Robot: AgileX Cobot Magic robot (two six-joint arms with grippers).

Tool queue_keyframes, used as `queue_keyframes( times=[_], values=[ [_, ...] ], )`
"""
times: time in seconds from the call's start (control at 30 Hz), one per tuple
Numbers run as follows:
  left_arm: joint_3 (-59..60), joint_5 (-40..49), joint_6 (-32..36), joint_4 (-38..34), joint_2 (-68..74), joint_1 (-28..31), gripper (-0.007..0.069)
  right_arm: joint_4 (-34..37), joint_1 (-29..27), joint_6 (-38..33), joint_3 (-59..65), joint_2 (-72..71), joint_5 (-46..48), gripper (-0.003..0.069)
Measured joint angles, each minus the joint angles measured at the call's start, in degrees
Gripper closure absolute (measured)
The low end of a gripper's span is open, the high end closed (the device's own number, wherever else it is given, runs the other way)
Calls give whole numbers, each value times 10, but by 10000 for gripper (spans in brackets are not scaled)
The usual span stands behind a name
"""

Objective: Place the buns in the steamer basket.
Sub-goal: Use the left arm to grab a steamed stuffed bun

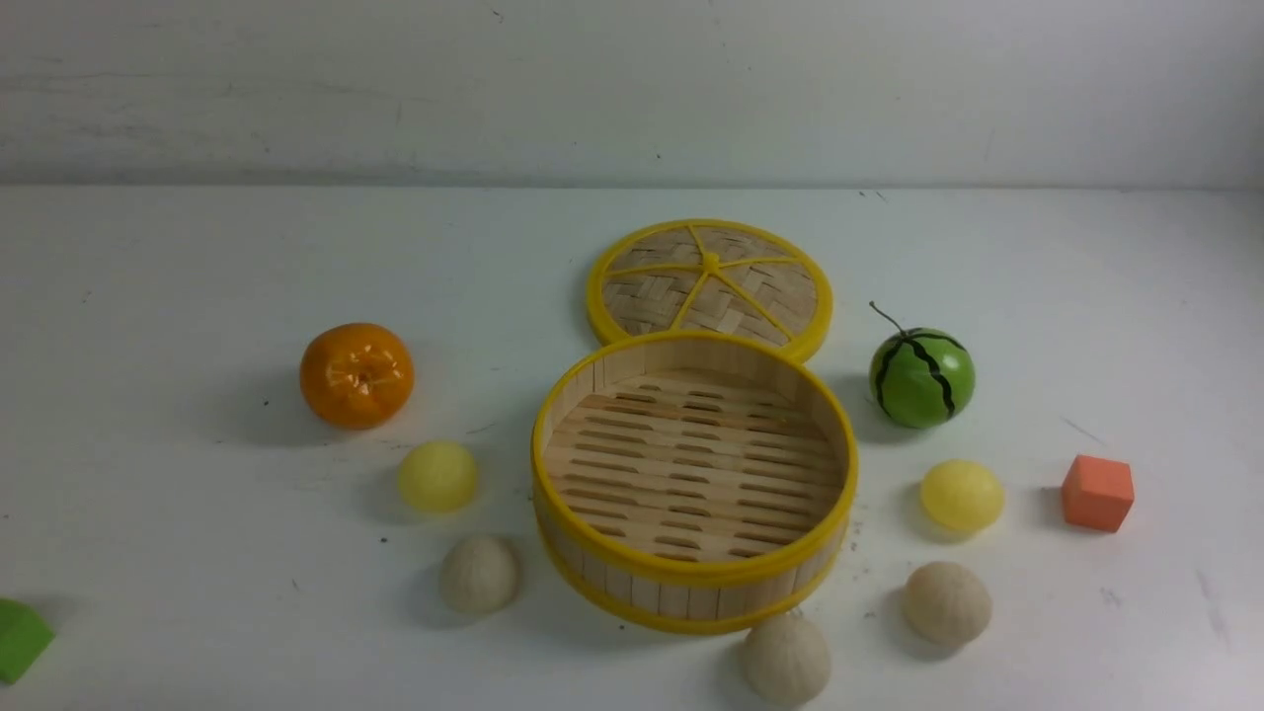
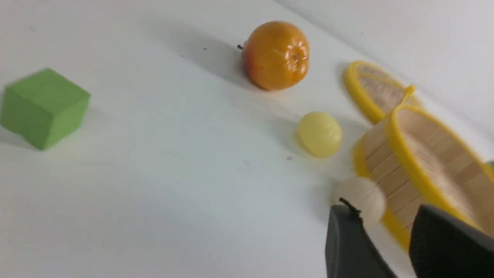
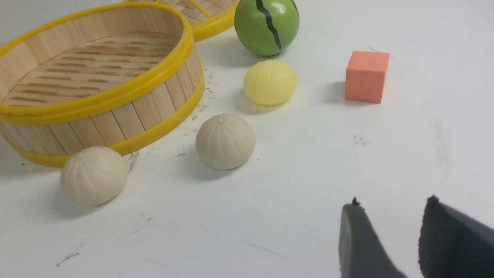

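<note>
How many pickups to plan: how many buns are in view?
5, all outside the empty steamer basket: left yellow bun, right yellow bun, front-left beige bun, front beige bun, front-right beige bun. None seems hidden.

Beside the basket (image 3: 154, 104): beige bun (image 3: 93, 175) at five o'clock, second beige bun (image 3: 225, 141) at four, yellow bun (image 3: 269, 82) at three.

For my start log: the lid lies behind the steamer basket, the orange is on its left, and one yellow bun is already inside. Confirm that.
No: the front view shows the steamer basket empty; the left yellow bun and right yellow bun sit on the table beside it. The lid and orange are as stated.
</note>
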Motion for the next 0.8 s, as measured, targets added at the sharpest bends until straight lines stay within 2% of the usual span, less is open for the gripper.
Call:
queue_keyframes(
  times=[0.17, 0.27, 0.33, 0.4, 0.5, 0.57, 0.67, 0.73, 0.8],
  values=[
    [0, -51, -52, -109, 0, 0, 387, 0, 0, 0, 0, 0, 0, 419],
    [0, -93, -59, -135, 0, 0, 389, 0, 0, 0, 0, 0, 0, 419],
    [-4, -107, -69, -153, 0, 0, 409, 0, 0, 0, 0, 0, 0, 419],
    [-26, -90, -79, -167, 0, 0, 459, 0, 0, 0, 0, 0, 0, 419],
    [-110, -20, -57, -163, 13, 0, 589, 0, 0, 0, 0, 0, 0, 419],
    [-162, 32, -25, -153, 48, 0, 638, 0, 0, 0, 0, 0, 0, 419],
    [-236, 151, 35, -145, 136, 0, 638, 0, 0, 0, 0, 0, 0, 419],
    [-268, 194, 56, -142, 182, 0, 638, 0, 0, 0, 0, 0, 0, 419],
    [-331, 291, 111, -137, 281, 0, 638, 0, 0, 0, 0, 0, 0, 419]
  ],
)
